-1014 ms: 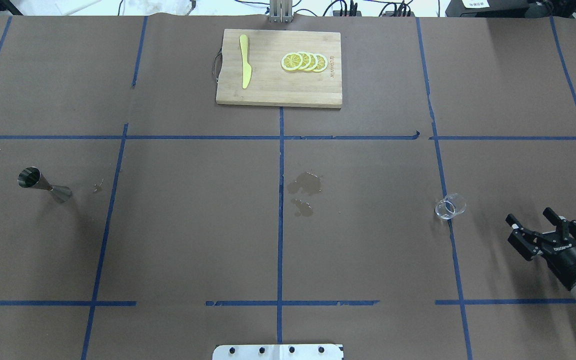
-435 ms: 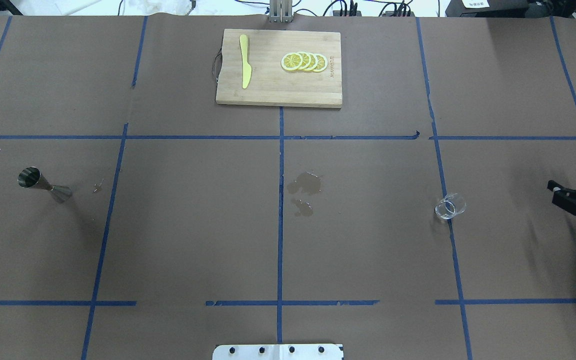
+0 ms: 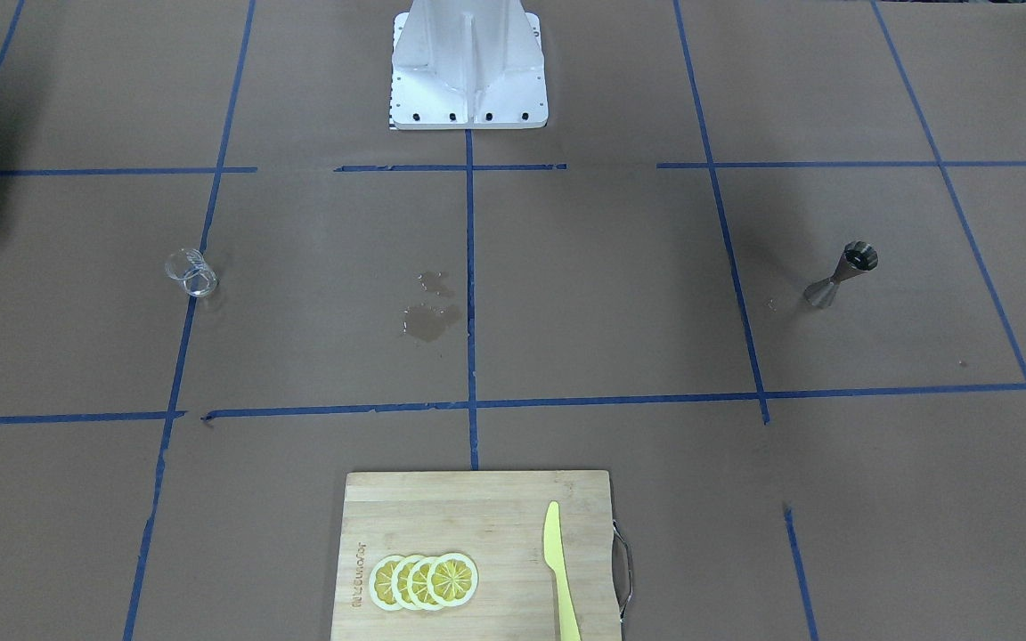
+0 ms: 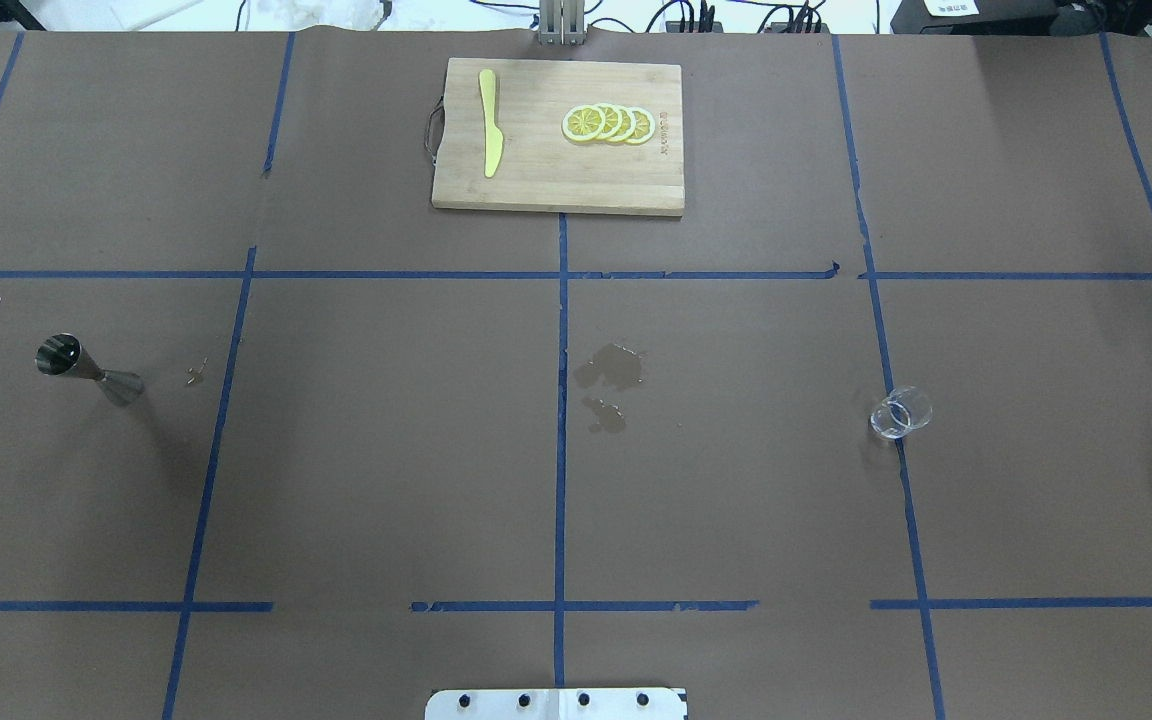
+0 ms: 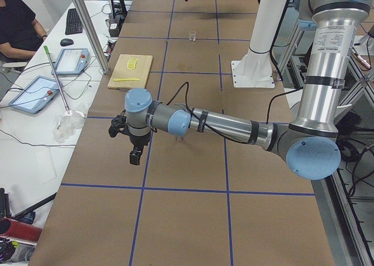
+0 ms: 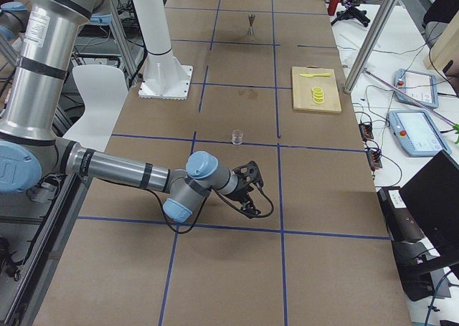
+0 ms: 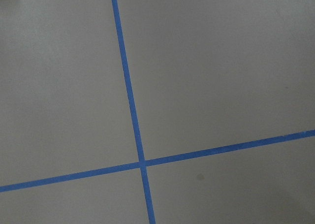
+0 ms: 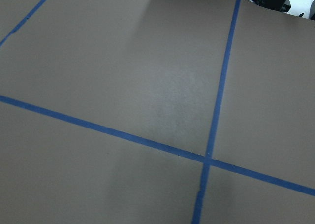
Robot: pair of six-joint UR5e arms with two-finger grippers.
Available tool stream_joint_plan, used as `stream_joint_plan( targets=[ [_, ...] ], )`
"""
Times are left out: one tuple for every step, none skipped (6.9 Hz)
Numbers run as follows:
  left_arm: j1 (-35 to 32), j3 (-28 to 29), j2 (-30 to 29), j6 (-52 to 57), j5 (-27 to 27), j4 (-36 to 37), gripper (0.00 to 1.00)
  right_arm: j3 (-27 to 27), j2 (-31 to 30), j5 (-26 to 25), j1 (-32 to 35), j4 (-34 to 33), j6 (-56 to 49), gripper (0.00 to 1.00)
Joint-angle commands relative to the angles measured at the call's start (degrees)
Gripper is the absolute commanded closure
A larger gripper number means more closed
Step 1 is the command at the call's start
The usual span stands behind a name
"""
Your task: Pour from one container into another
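You'll find the cup (image 4: 901,412) standing right of centre in the overhead view, on a blue tape line (image 4: 911,520). The jigger (image 4: 86,368) stands upright at the far left of that view, well apart from it. Both rest free on the brown paper (image 4: 386,450), with a wet stain (image 4: 611,368) between them near the middle. At top centre, a board (image 4: 536,165) carries lemon slices (image 4: 608,124) and a yellow knife (image 4: 489,120).

Your grippers show only in the side views. The left gripper (image 5: 133,152) hangs left of centre over the paper. The right gripper (image 6: 249,190) sits mid-frame, near the cup but apart from it. Both are spread wide open.
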Motion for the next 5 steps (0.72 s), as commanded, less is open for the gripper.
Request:
stream_joint_plan(
  targets=[
    [0.07, -0.26, 0.23, 0.01, -0.11, 1.05, 0.00, 0.80, 1.20, 12.51, 8.21, -15.63, -13.03, 0.00],
    [0.16, -0.78, 0.75, 0.01, -0.20, 1.41, 0.00, 3.33, 1.47, 13.61, 8.49, -25.28, -17.68, 0.00],
    [0.25, -2.09, 2.58, 0.01, -1.07, 0.98, 0.00, 6.57, 1.56, 13.62, 9.45, -35.55, -24.95, 0.00],
    [0.51, -3.06, 2.60, -0.16, -1.17, 1.24, 0.00, 11.57, 1.91, 13.62, 10.68, -47.66, -30.42, 0.00],
    [1.30, -2.29, 2.34, -0.16, -0.56, 1.33, 0.00, 15.36, 4.00, 13.71, 11.47, -61.18, -34.48, 0.00]
  ],
)
